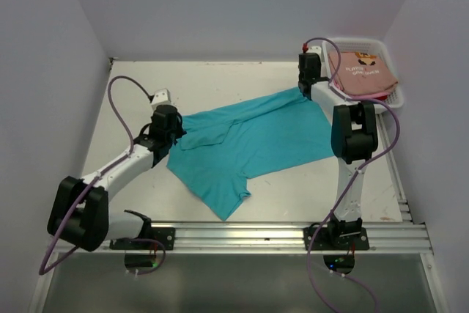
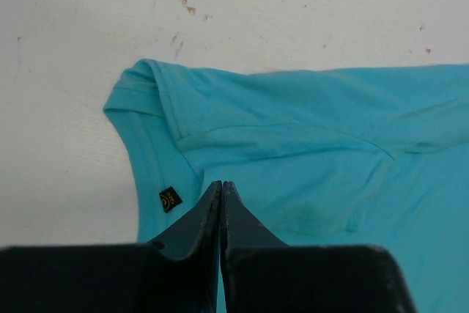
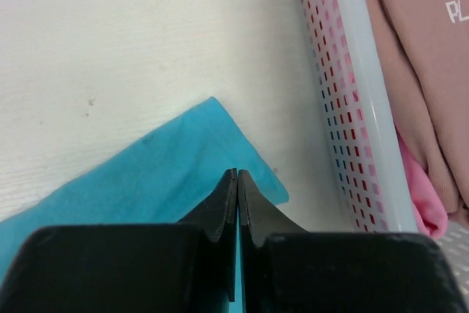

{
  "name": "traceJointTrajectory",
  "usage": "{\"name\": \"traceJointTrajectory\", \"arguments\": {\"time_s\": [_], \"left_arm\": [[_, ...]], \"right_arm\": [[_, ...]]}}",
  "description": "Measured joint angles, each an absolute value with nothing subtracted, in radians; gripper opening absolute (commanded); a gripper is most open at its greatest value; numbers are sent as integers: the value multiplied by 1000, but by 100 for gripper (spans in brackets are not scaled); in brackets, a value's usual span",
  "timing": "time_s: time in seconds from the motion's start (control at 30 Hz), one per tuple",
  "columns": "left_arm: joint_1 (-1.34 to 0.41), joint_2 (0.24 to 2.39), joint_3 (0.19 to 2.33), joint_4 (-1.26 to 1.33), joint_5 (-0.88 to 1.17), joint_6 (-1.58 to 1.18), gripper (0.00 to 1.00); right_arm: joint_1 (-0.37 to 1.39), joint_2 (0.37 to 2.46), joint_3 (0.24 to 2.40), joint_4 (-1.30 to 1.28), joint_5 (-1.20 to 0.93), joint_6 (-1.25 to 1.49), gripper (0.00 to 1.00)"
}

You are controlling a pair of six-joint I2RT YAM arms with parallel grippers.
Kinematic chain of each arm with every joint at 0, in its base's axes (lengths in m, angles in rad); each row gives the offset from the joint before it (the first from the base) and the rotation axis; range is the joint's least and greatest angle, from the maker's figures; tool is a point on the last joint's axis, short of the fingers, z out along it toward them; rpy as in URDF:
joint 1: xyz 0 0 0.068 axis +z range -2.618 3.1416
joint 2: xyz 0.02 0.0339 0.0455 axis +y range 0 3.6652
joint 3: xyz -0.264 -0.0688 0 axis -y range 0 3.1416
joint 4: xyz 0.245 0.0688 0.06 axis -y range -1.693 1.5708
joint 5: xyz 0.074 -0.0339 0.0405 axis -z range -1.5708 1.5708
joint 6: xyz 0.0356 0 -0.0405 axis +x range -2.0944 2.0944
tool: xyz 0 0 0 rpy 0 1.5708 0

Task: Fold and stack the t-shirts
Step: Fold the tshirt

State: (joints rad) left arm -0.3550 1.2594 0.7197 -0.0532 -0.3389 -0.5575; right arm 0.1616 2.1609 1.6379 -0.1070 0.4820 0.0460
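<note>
A plain teal t-shirt (image 1: 249, 144) lies spread on the white table, below my two grippers. My left gripper (image 1: 170, 124) is shut and empty above the shirt's left end; in the left wrist view the shut jaws (image 2: 221, 184) are over the teal cloth (image 2: 308, 144) next to a small black label (image 2: 169, 199). My right gripper (image 1: 303, 87) is shut and empty above the shirt's far right corner (image 3: 183, 166); its tips (image 3: 237, 173) hover just inside that corner. A salmon-pink t-shirt (image 1: 363, 71) with dark print lies in the basket.
A white plastic basket (image 1: 399, 93) stands at the back right, its perforated wall (image 3: 344, 93) close to the right of my right gripper, with pink cloth (image 3: 429, 71) inside. Grey walls enclose the table. A metal rail (image 1: 242, 234) runs along the near edge.
</note>
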Motion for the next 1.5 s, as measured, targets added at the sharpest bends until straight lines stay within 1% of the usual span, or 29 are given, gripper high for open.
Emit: {"name": "traceJointTrajectory", "arguments": {"time_s": [0.03,0.23,0.43,0.8,1.1,1.23,1.5], "left_arm": [[-355,1291,721,-35,-345,-550,0],[-355,1471,761,65,-368,-528,0],[-352,1603,817,141,-358,-519,0],[-313,1754,829,177,-344,-524,0],[-276,1783,866,173,-322,-539,0],[-232,1824,922,162,-298,-534,0],[-121,1980,1131,144,-189,-500,0]], "right_arm": [[162,2160,1641,-108,473,46,0],[162,2160,1644,-127,403,66,0],[162,2172,1671,-159,342,89,0],[163,2201,1669,-183,271,124,0],[164,2201,1633,-226,265,143,0],[165,2200,1602,-249,259,159,0],[176,2128,1509,-277,240,197,0]]}}
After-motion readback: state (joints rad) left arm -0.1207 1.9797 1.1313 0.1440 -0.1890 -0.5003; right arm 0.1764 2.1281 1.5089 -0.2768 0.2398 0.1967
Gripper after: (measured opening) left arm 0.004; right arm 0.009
